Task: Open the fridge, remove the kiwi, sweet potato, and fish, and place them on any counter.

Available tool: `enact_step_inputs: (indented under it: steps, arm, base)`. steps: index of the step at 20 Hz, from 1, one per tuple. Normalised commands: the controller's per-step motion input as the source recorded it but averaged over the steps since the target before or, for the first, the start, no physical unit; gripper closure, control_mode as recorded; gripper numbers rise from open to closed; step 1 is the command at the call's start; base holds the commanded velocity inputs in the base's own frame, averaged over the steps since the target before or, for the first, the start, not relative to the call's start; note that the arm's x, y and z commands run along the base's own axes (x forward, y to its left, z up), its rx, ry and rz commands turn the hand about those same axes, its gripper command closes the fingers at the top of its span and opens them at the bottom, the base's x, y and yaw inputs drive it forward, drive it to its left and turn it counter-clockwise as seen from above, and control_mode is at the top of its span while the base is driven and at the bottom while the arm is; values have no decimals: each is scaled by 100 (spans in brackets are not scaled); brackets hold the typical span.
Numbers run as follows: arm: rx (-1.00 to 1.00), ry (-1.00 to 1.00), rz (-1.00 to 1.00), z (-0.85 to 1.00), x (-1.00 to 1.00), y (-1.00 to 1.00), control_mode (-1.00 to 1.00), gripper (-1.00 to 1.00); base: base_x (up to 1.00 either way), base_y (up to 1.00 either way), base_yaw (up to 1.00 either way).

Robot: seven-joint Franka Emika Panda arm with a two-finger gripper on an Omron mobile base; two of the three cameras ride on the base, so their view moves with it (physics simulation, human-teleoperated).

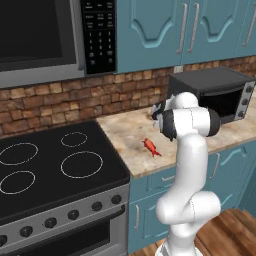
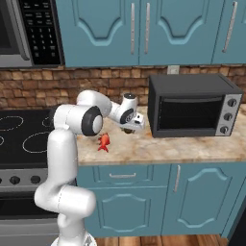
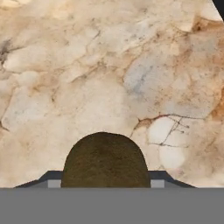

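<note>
My gripper [image 2: 129, 129] hangs low over the beige marbled counter [image 2: 158, 146], just left of the toaster oven. It is shut on the kiwi [image 3: 105, 159], a dull olive-brown rounded fruit held between the two dark finger tips [image 3: 53, 181], close above the counter [image 3: 109, 65]. The red fish [image 1: 151, 147] lies on the counter [image 1: 125, 132] near its front edge, to the left of the gripper; the right base view shows the fish [image 2: 103, 141] beside my elbow. The fridge and the sweet potato are out of view.
A black toaster oven [image 2: 192, 105] stands on the counter right of the gripper. The black stovetop [image 1: 55, 165] borders the counter on the left, with a microwave [image 1: 45, 40] above it. Teal cabinets [image 2: 144, 29] hang overhead.
</note>
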Motion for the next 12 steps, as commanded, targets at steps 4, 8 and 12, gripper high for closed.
enact_step_inputs:
  steps: [4, 8, 12]
  arm:
    - [0, -2, 1, -57, 20, 0, -100, 100]
    - [0, -18, 1, -4, 3, 1, -100, -100]
    - [0, -23, 0, 19, -13, 19, -100, -100]
  base:
    - [0, 0, 0]
    - [0, 0, 0]
    - [0, 0, 0]
